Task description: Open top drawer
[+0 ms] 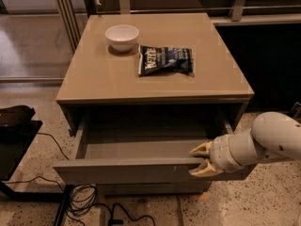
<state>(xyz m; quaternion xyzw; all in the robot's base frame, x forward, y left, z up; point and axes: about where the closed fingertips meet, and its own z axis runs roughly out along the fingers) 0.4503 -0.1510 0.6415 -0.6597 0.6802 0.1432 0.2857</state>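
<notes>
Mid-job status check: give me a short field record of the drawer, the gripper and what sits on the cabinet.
top drawer: pulled well out, shallow grey interior showing
gripper: at the drawer front's top edge, right of centre, one finger inside the lip and one on the outer face
grip: partly open around the front panel
cabinet top: white bowl at rear left; snack bag lying flat to its right, not touching it
floor: cables at lower left
task state: drawer open

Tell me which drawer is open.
The top drawer: pulled forward with its shallow grey interior showing, gripper at its front's right end. The drawer front below sits back, shut.
</notes>
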